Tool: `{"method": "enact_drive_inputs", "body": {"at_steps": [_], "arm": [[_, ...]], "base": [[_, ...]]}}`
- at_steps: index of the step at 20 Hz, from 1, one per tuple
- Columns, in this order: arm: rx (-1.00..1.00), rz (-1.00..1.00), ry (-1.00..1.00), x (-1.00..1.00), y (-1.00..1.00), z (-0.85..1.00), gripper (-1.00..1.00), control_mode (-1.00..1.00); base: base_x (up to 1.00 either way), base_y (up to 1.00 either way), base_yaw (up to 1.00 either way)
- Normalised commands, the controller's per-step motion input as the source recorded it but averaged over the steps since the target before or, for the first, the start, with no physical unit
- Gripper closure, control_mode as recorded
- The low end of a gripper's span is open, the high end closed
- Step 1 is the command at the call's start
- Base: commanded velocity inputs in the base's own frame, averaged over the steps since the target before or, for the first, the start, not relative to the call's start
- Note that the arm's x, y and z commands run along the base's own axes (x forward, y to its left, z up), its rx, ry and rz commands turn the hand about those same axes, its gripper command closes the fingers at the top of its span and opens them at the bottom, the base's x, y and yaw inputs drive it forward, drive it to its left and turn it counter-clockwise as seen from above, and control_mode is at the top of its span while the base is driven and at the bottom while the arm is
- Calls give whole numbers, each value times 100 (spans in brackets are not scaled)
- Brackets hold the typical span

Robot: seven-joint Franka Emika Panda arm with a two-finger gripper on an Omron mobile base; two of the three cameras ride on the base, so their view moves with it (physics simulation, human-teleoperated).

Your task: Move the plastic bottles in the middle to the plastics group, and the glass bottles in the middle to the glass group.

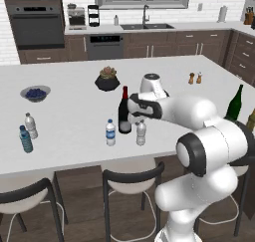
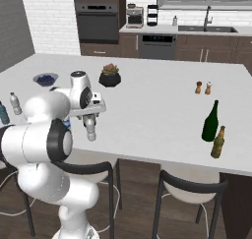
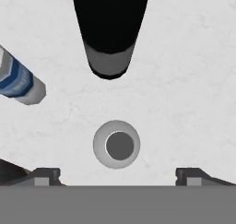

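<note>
The plain greyish bottle (image 1: 141, 133) stands upright near the counter's front edge. My gripper (image 1: 137, 119) hangs open just above it, fingers pointing down. In the hand view its dark grey cap (image 3: 117, 144) sits centred between the open fingertips (image 3: 46, 174). The dark wine bottle with the red neck (image 1: 124, 111) stands just behind it, and the blue-label bottle (image 1: 110, 132) is to its left. The plastics group, a clear bottle (image 1: 31, 125) and a blue-tinted one (image 1: 25, 139), is at the far left. The green wine bottle (image 1: 234, 104) and the amber bottle (image 1: 250, 120) stand at the right.
A bowl of blueberries (image 1: 35, 92), a potted plant (image 1: 107, 79) and a pair of shakers (image 1: 194, 78) sit farther back on the white counter (image 1: 69, 106). Dark stools (image 1: 130, 179) stand below the front edge.
</note>
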Motion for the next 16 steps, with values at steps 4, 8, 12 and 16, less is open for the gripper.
{"method": "enact_drive_inputs", "body": {"at_steps": [4, 8, 12, 16], "arm": [[0, 0, 0, 11, 1, -25, -100, -100], [0, 0, 0, -3, 0, -20, -100, -100], [0, 0, 0, -2, 0, -20, -100, -100], [0, 0, 0, 2, 0, -18, -100, -100]], "base": [[0, 0, 0], [0, 0, 0], [0, 0, 0], [0, 0, 0]]}}
